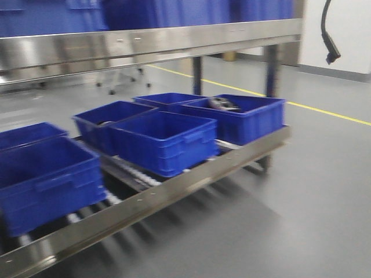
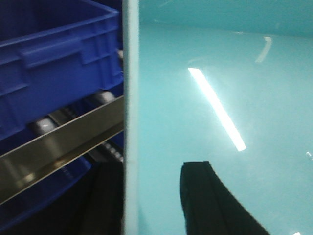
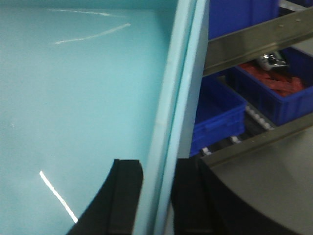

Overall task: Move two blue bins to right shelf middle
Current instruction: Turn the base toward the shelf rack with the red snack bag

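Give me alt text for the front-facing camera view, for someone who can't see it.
Several open blue bins sit on a slanted stainless roller shelf, seen slightly blurred. The far-right bin holds a small dark item; more blue bins line the upper shelf. Grey floor with a yellow line lies beyond.

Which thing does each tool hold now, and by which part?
Both hold turquoise bins by their edges: right tool straddles one edge; left hold is unclear.
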